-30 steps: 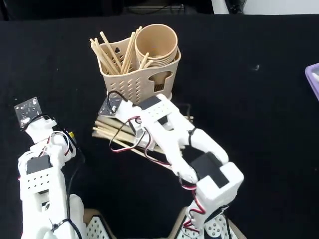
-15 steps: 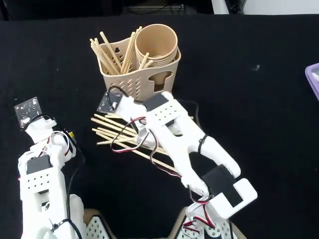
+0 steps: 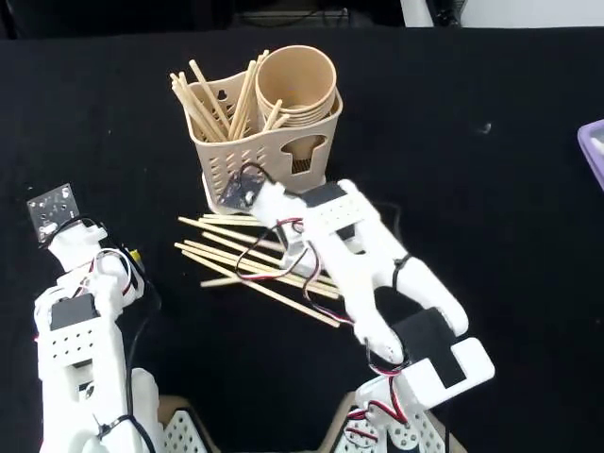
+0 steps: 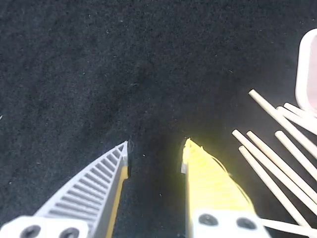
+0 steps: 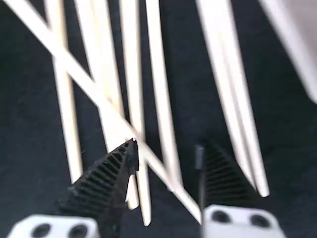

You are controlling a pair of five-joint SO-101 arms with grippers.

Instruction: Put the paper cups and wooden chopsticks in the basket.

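Note:
A beige slotted basket (image 3: pixel 267 151) stands at the table's back with stacked paper cups (image 3: pixel 296 81) and several wooden chopsticks (image 3: pixel 200 100) upright in it. Several loose chopsticks (image 3: pixel 236 258) lie fanned on the black table in front of it. My right gripper (image 5: pixel 166 153) is open just above this pile, its black fingers (image 5: pixel 116 168) straddling a few chopsticks (image 5: pixel 131 89). In the high view the right arm (image 3: pixel 340 236) covers the pile's right end. My left gripper (image 4: pixel 156 148) is open over bare cloth, with chopstick ends (image 4: pixel 277 158) off to one side.
The basket's corner (image 4: pixel 308 74) edges into the left wrist view. A purple container's edge (image 3: pixel 593 146) sits at the far right of the table. The left arm (image 3: pixel 80 321) stands at the front left, apart from the pile.
The right arm has swung right and toward the basket, uncovering the left part of the pile. The chopsticks lie more spread out than before. The left arm has kept still.

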